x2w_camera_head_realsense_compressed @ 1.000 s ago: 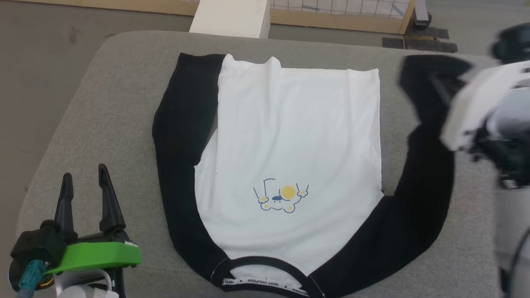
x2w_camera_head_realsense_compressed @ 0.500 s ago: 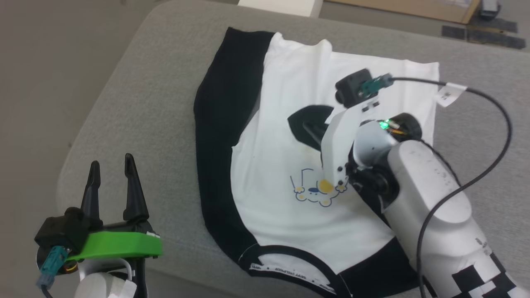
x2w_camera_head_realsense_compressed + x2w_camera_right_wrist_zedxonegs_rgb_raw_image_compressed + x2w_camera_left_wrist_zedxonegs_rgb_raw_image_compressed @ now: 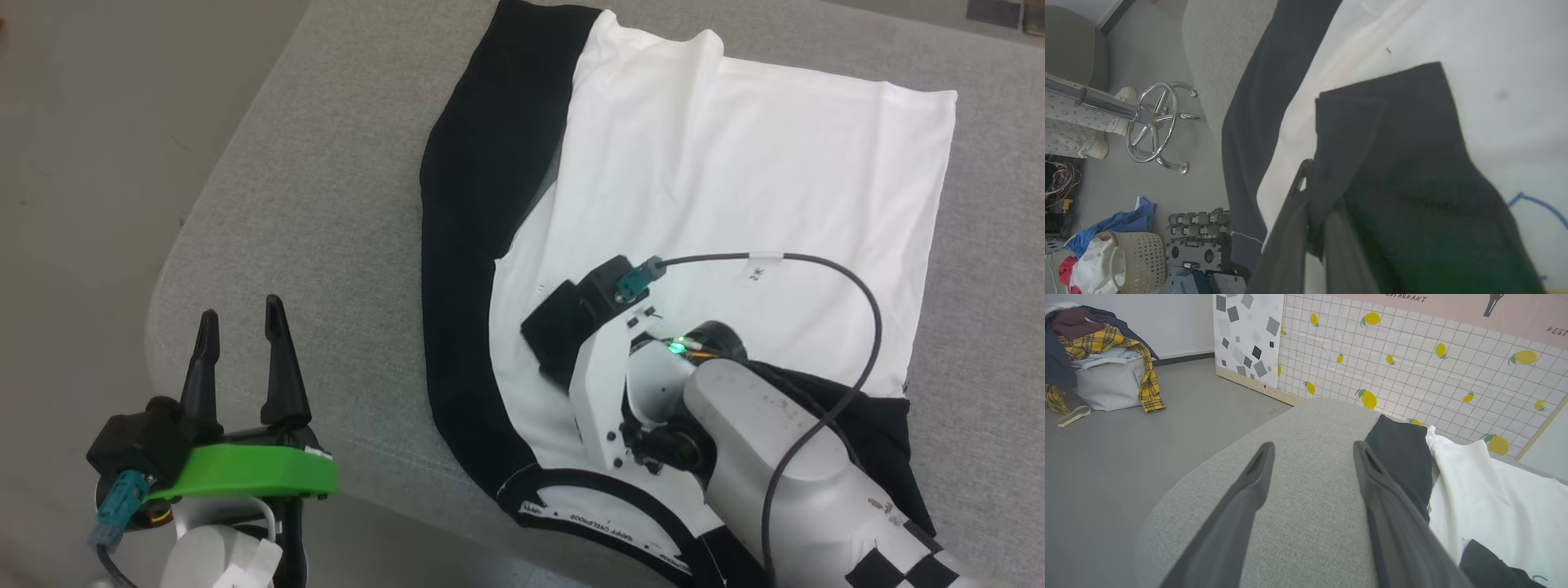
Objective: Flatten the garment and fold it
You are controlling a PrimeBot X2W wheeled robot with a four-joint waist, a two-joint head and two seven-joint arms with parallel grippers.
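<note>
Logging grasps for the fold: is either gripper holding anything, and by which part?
The right gripper pinches the garment by the edge of a black sleeve. The left gripper is open, holding nothing.

Your right forearm (image 3: 759, 441) hides the chest print of the garment (image 3: 735, 180) and much of the black sleeve (image 3: 886, 433) in the head view, and the collar (image 3: 571, 478) runs off the bottom edge. In the right wrist view, sleeve cloth drapes over the right gripper (image 3: 1314, 192), covering one fingertip, and the nearest cloth is blurred.
</note>
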